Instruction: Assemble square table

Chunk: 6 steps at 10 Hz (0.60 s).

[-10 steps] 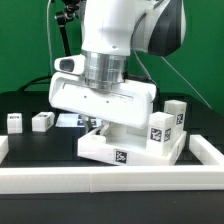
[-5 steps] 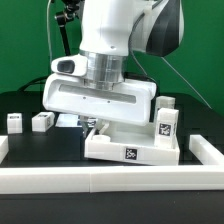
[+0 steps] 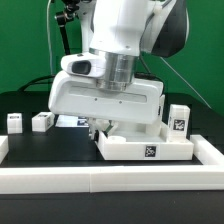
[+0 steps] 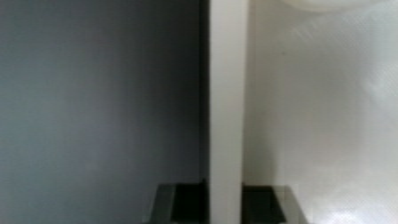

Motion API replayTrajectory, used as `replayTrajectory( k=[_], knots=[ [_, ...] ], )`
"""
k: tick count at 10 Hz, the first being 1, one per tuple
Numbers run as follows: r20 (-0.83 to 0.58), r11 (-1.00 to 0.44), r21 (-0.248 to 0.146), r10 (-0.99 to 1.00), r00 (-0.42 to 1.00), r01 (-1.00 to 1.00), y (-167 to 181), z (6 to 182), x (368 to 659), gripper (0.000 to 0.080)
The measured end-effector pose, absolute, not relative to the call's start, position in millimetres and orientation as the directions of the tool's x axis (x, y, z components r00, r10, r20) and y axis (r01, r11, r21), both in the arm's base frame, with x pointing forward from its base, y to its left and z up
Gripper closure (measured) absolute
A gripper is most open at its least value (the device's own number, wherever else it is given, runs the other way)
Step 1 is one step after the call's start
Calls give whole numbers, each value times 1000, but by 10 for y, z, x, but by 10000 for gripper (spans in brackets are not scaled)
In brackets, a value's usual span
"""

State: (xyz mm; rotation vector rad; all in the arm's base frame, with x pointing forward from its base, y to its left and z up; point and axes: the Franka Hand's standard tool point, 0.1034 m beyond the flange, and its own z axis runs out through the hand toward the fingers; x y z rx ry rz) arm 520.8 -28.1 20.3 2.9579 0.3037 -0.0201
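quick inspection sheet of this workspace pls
surface: black work table, edged by a long white rail; flat white marker board lying on it
job's things: white square plastic slab by the rail; two white tagged block legs upright at its right-hand corners; two more small white legs on the exterior view's left
clutter: nothing seen
grippers: hand shut on the slab's rim, fingers either side in the wrist view
cables: dark cable behind the arm
surroundings: green backdrop
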Motion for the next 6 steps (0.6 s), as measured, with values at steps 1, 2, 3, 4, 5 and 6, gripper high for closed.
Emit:
replayTrajectory(
  k=[1,2,3,4,5,6],
  knots=[
    [-40,-946,167,274,961,277,-298,215,5221,726],
    [-51,-928,166,329,943,333,-316,218,5223,726],
    [-61,-911,167,373,926,378,-330,219,5223,726],
    [-67,-897,165,404,912,409,-344,220,5223,726],
    [-84,-863,164,470,879,478,-362,219,5222,726],
    [-100,-828,162,528,843,537,-383,219,5220,726]
  ],
)
